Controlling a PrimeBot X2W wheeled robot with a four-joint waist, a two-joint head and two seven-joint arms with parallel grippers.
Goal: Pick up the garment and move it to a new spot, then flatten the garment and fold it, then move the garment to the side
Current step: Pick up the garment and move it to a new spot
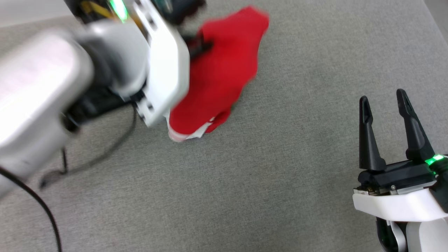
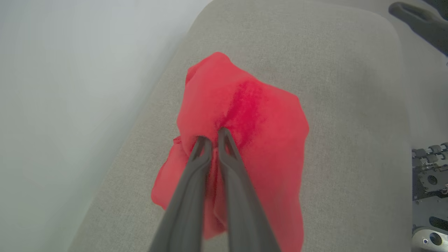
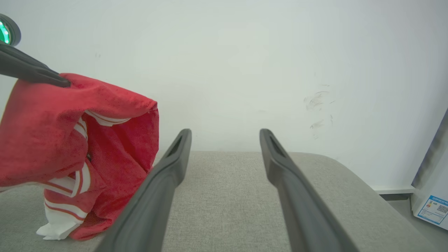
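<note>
A: Garment [image 1: 224,70], where was it?
B: Bunched toward the worktop's [image 1: 315,157] far edge, left of middle. The left end effector [image 2: 212,134] was clamped on it, holding it up, with the white sleeve end touching the surface.
A: Long axis?
B: It ran from the far edge toward the near edge.
A: Right end effector [image 1: 383,99]?
B: Jaws wide apart, empty, on the near-right side, well apart from the garment, which lay to its left. The left arm was nearer, so the move looked like its job.

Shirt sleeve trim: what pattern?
Red and white stripes along the shirt sleeve's trim; clearest in the right wrist view.
</note>
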